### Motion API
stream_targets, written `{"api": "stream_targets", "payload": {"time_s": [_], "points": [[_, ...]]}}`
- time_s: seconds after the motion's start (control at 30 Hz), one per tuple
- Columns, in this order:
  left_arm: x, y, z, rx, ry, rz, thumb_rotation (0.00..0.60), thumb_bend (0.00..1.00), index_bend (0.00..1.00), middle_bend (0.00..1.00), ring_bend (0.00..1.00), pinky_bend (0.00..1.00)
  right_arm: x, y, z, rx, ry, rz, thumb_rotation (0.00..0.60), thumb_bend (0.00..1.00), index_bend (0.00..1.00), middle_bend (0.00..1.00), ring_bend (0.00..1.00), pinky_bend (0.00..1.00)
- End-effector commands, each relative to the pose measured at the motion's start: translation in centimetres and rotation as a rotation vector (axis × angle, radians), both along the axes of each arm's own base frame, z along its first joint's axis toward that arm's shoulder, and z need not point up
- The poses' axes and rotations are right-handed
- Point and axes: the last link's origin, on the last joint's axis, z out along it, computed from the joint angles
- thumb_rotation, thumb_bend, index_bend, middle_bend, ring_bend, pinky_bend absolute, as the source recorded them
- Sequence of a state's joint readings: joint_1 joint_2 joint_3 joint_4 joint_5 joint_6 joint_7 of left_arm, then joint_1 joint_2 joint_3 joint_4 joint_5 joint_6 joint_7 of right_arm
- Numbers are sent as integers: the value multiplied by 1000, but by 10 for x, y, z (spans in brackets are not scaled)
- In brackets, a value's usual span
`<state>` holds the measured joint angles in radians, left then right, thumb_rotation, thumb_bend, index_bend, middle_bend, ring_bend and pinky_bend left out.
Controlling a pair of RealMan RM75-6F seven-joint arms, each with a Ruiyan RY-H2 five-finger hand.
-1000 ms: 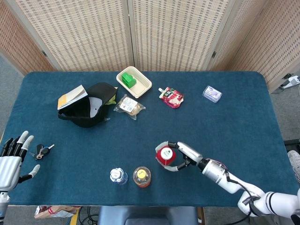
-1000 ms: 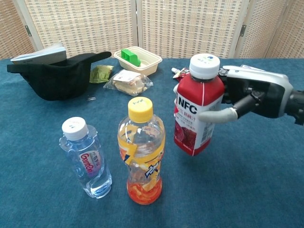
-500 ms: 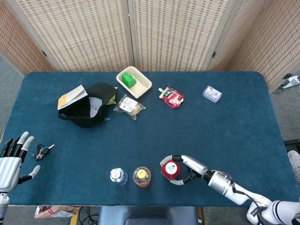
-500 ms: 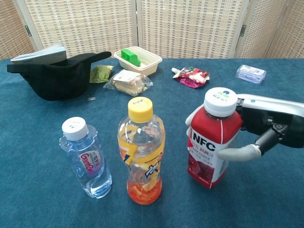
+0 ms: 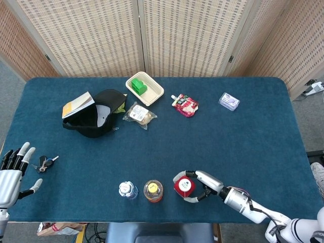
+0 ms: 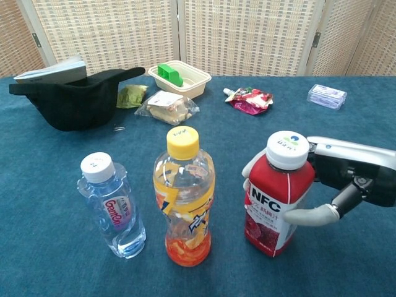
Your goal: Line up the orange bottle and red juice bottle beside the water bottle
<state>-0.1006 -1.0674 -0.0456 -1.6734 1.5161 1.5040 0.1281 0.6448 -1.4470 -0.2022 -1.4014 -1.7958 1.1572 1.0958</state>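
Three bottles stand in a row near the table's front edge. The water bottle (image 6: 112, 210) (image 5: 127, 190) is at the left, the orange bottle (image 6: 184, 197) (image 5: 153, 190) in the middle, and the red juice bottle (image 6: 276, 195) (image 5: 184, 185) at the right, upright on the cloth. My right hand (image 6: 343, 181) (image 5: 202, 183) wraps its fingers around the red juice bottle from the right. My left hand (image 5: 12, 171) hovers open with spread fingers at the table's left edge, seen only in the head view.
A set of keys (image 5: 44, 163) lies beside my left hand. At the back are a black cap (image 6: 74, 99) with a book (image 5: 77, 104), a white tray (image 6: 179, 77) holding a green block, a snack bag (image 6: 168, 106), a red pouch (image 6: 250, 99) and a small packet (image 6: 326, 95).
My right hand carried the red juice bottle toward the front edge and lowered it beside the orange bottle. The left hand stayed put.
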Motion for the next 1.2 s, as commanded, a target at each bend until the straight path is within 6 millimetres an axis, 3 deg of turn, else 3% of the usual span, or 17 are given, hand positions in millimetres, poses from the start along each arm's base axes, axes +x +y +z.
{"api": "stream_targets", "payload": {"time_s": [0.03, 0.3, 0.5, 1.2], "points": [[0, 0, 1, 1, 1, 1, 600, 227, 0, 0, 0, 0, 1, -1, -3, 1, -4, 1, 600, 256, 560, 428, 299, 235], [-2, -1, 1, 5, 2, 3, 600, 227, 0, 0, 0, 0, 2, -4, -8, -1, -3, 8, 600, 151, 514, 392, 261, 235], [-1, -1, 1, 2, 0, 1, 600, 228, 0, 0, 0, 0, 2, -6, -6, -13, -6, 5, 600, 148, 474, 365, 242, 235], [2, 2, 0, 4, 6, -7, 600, 228, 0, 0, 0, 0, 0, -19, 11, -42, 66, 30, 600, 148, 473, 365, 241, 235]]}}
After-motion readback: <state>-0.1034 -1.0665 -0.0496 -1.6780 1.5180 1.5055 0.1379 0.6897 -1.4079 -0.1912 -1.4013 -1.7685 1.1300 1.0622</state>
